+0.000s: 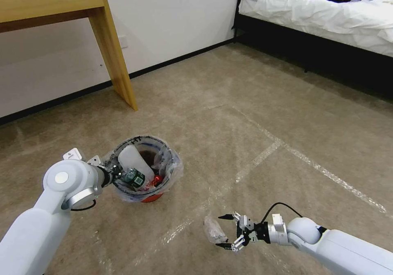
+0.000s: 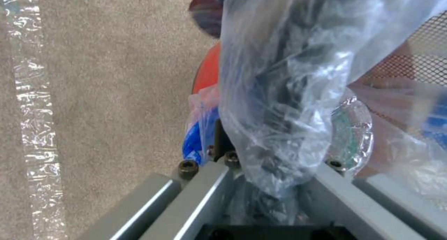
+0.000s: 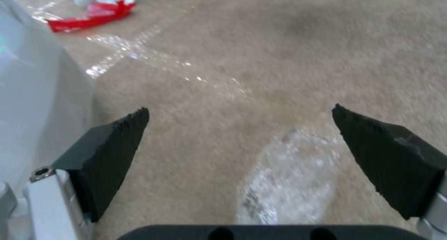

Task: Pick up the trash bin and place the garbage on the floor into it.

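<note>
The trash bin (image 1: 152,196), red with a crinkly clear liner, hangs just above the floor (image 1: 245,103). My left gripper (image 1: 116,173) is shut on its near rim; in the left wrist view the liner (image 2: 279,93) bunches between the jaws against the red wall (image 2: 207,70). Inside lie a white bottle (image 1: 133,158), a green-labelled bottle (image 1: 137,178) and a red can (image 1: 156,180). My right gripper (image 1: 223,230) is open low over the carpet, its fingertips either side of a crumpled clear plastic piece of garbage (image 1: 213,230) (image 3: 288,177). A red-and-white wrapper (image 3: 100,7) lies farther off.
A wooden table leg (image 1: 118,70) stands at the back left by the white wall. A bed (image 1: 327,17) with white sheets fills the back right. Shiny tape lines (image 1: 262,152) cross the carpet. Open carpet lies between bin and bed.
</note>
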Robot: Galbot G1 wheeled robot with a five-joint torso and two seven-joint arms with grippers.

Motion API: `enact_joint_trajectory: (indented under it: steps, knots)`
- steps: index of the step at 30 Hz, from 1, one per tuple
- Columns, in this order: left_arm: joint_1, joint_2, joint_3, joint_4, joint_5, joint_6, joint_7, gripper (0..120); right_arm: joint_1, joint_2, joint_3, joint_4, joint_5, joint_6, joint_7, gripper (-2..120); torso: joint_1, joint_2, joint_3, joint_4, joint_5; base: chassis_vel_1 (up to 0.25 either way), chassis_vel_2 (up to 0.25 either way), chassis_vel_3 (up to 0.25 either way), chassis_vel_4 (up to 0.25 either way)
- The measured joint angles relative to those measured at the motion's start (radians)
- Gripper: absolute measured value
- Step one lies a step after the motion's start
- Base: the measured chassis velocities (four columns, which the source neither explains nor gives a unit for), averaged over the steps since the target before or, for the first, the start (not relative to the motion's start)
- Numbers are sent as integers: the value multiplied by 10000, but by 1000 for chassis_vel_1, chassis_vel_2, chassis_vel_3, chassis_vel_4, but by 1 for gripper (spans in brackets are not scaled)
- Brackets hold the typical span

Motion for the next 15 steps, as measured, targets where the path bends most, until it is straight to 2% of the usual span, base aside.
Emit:
enact_joint_trajectory:
  steps: [9, 15]
  knots:
    - [-24, -178, 81, 111, 146, 38, 31, 0, -344, -175, 327, -185, -345, -199, 691, 100, 0, 0, 0, -1, 0, 0, 0, 0, 0]
    - [-15, -240, 121, 161, 257, 59, 69, 0, -661, -22, 449, -438, -670, -344, 1174, 100, 0, 0, -1, -2, 2, 0, 0, 0, 0]
